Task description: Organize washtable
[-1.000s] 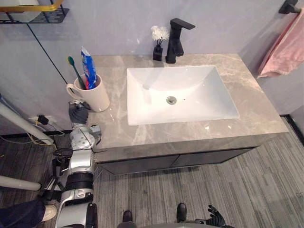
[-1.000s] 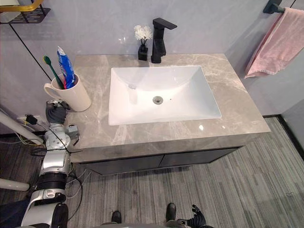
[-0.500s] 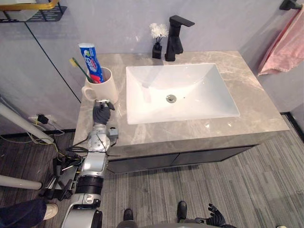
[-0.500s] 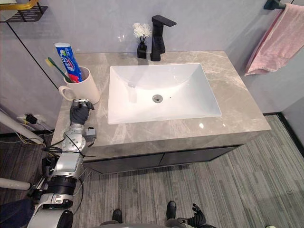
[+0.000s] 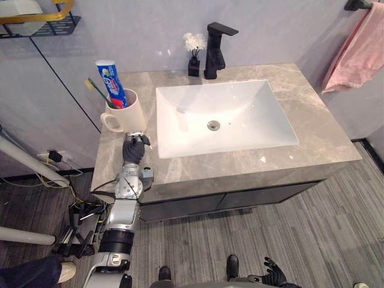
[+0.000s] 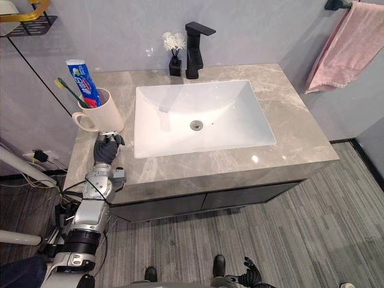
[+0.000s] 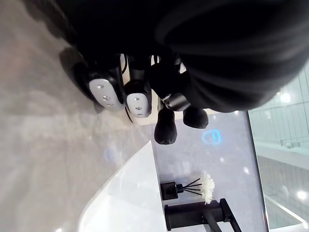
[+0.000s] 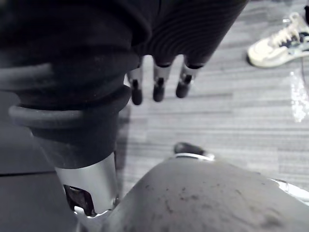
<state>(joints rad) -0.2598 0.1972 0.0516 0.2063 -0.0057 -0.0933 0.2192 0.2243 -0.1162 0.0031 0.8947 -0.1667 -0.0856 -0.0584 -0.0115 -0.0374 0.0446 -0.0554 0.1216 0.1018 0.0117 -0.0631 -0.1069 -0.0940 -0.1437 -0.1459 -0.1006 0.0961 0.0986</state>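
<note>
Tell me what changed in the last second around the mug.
The left hand brought the mug, with toothbrush and toothpaste, in from the left edge of the counter toward the sink. It now stands on the counter with the hand just in front of it. Whether the hand has let go is unclear. The camera shifted too. Faucet, flowers, towel and the low right hand stayed put.
</note>
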